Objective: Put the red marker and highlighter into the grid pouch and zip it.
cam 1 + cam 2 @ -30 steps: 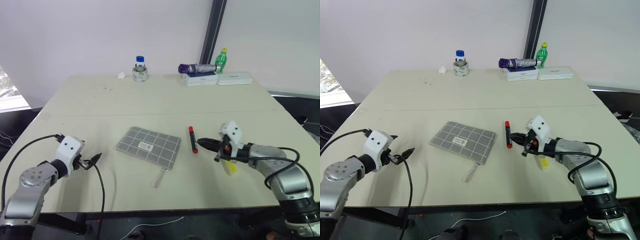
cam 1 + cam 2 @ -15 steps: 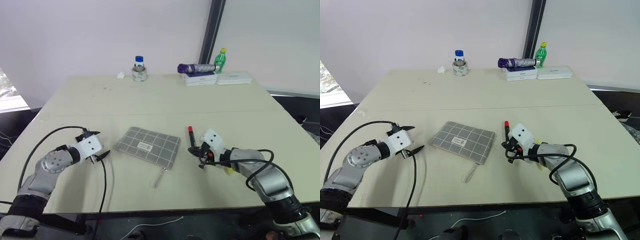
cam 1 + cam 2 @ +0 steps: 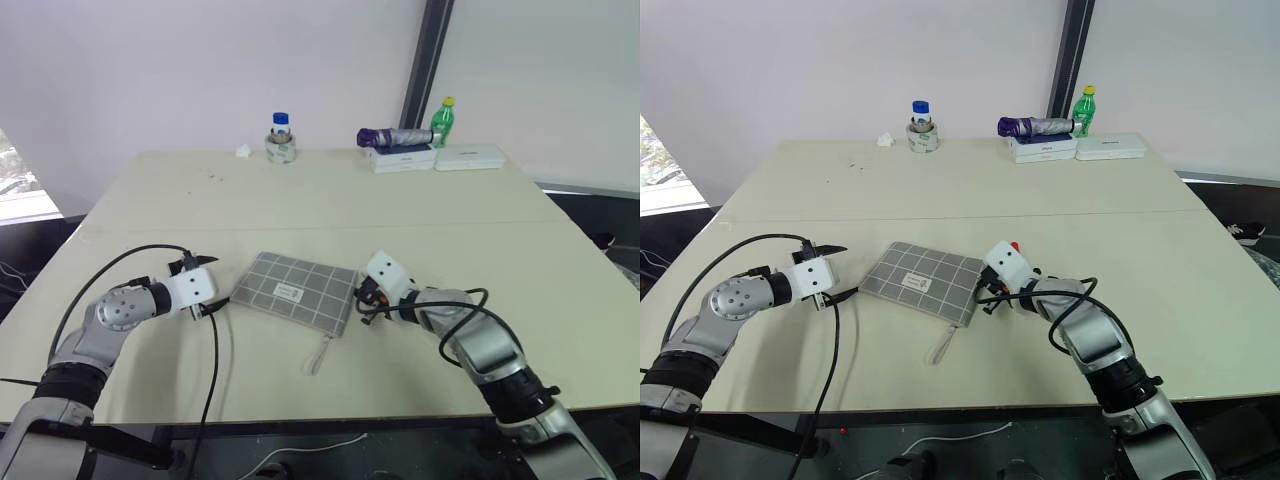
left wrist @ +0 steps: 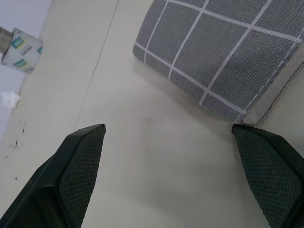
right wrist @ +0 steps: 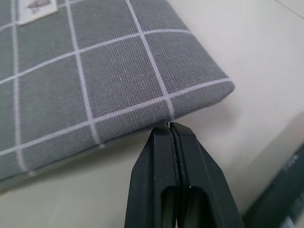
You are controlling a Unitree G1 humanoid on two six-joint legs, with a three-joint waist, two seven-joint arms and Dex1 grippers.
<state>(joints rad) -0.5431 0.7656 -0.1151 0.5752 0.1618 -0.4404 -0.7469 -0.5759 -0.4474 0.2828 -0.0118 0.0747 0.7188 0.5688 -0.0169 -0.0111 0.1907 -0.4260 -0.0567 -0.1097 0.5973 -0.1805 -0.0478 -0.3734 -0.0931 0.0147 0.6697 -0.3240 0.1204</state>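
Note:
The grid pouch [image 3: 297, 290] lies flat at the table's middle front, grey with white lines, a small white label on top and its pull cord [image 3: 321, 353] trailing toward me. My left gripper [image 3: 209, 286] hovers open just off the pouch's left edge; its wrist view shows the pouch corner [image 4: 223, 57] just beyond one fingertip, and bare table between the spread fingers. My right gripper [image 5: 168, 130] is shut, and its tips touch the pouch's right edge [image 5: 156, 102] with nothing between them. A bit of the red marker [image 3: 1015, 245] peeks out behind the right wrist. The highlighter is hidden.
At the table's far edge stand a blue-capped bottle in a tape roll [image 3: 281, 140], a green bottle [image 3: 442, 120], a purple folded umbrella [image 3: 395, 137] on white boxes [image 3: 470, 156], and a scrap of paper [image 3: 242, 151]. A black cable [image 3: 208, 360] loops from my left arm.
My right gripper has swung left, away from the red marker, to the pouch's right edge. My left gripper has moved in to the pouch's left edge and rolled, staying open.

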